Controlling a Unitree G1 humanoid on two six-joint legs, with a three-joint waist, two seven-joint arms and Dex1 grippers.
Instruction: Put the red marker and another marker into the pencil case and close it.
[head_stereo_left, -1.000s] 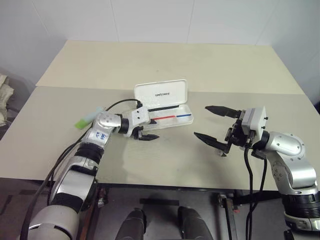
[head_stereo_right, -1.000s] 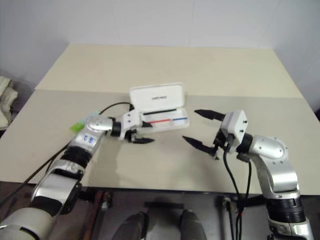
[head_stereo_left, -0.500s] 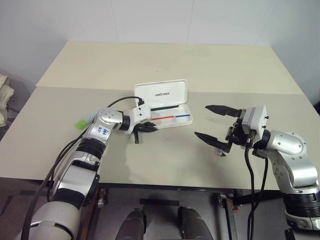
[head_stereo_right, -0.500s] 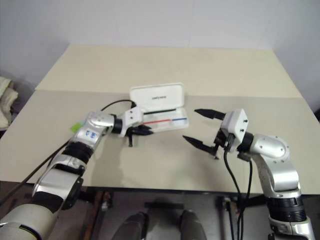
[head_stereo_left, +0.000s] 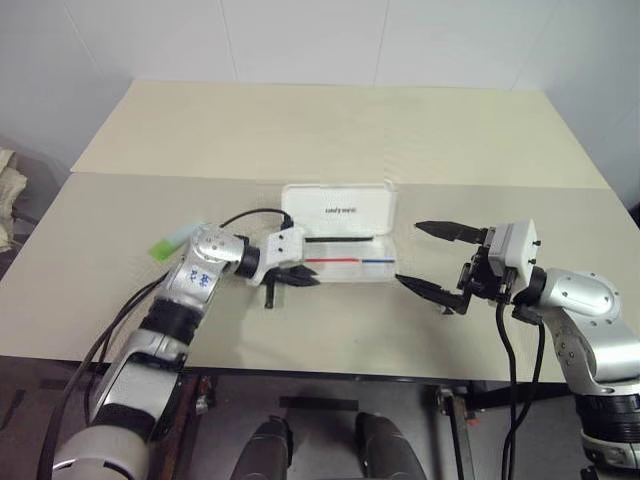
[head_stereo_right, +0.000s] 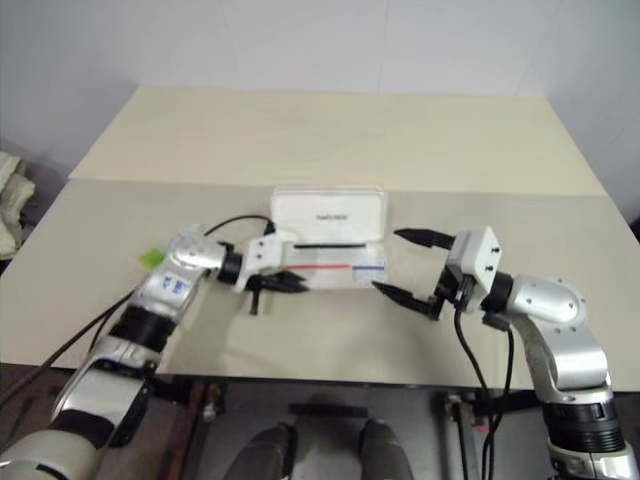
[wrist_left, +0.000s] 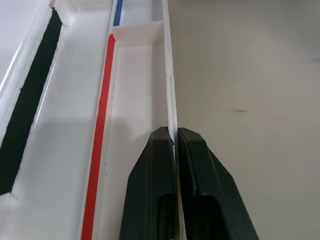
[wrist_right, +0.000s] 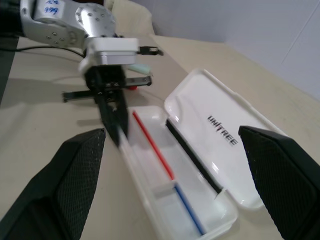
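**Grabbing that green marker: what you're dealing with**

Starting on the left, the green marker (head_stereo_left: 178, 238) lies flat on the worktop (head_stereo_left: 330, 130), well apart from the pencil case (head_stereo_left: 338, 210), out past the left arm's elbow. It looks short, chunky and rigid, probably light, and the smooth plastic will likely roll or squirt out if you pinch near the tapered cap. I'd take it across the middle of the barrel.

Your left tool (wrist_left: 175, 145) is clenched on the thin front wall of the case's tray, right at the near-left end. That wall looks flimsy, so I'd guess the whole case slides easily if you tug.

The case sits open, lid up, mid-worktop. Don't confuse the red strip (head_stereo_left: 328, 260) inside with the red marker. I can't pick that one out for sure.

Your right tool (head_stereo_left: 409, 254) hangs just right of the case, spread wide and empty.
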